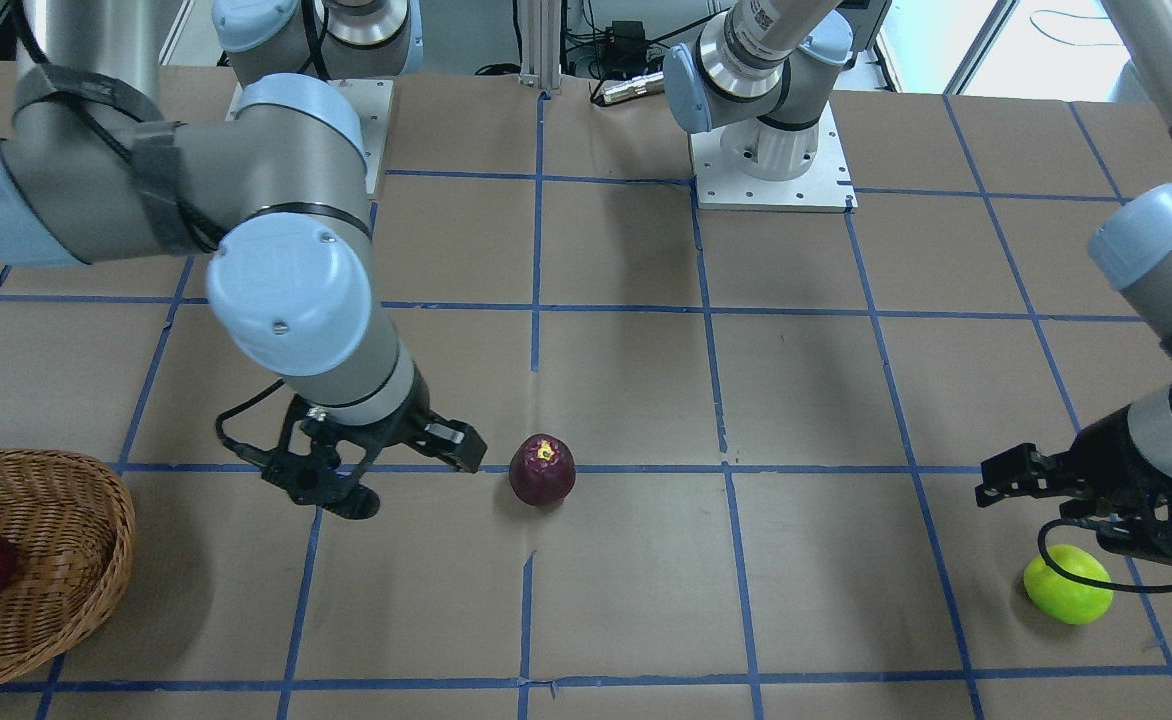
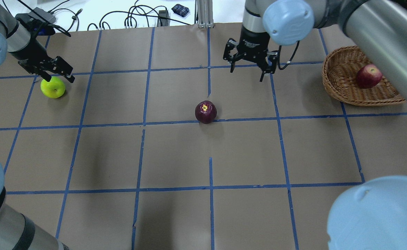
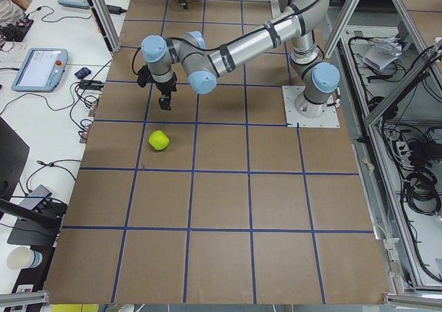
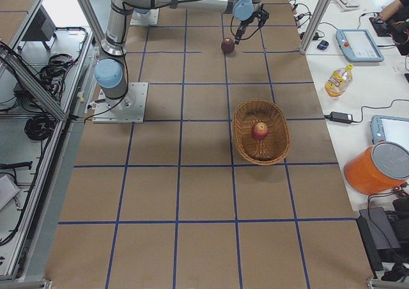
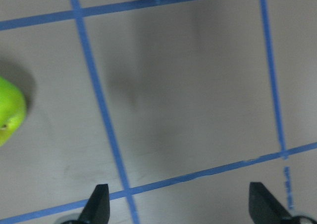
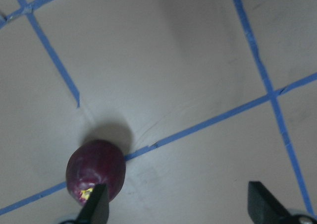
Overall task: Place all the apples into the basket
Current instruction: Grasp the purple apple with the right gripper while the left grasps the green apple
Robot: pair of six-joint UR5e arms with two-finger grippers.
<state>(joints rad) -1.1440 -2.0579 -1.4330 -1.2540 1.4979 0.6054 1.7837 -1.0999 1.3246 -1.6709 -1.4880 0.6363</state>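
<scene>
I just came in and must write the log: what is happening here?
Two robot arms are collecting apples into the basket. The red apple already lies in it. The maroon apple and the green apple sit on the table. The right gripper hangs open near the maroon one, the left gripper open near the green one. Neither holds anything.

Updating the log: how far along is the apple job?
Done: the red apple lies in the basket. In hand: nothing. The right claw is open and empty beside the maroon apple, and the left claw is open and empty near the green apple. Left: both of those apples are outside the basket and need moving in.
</scene>
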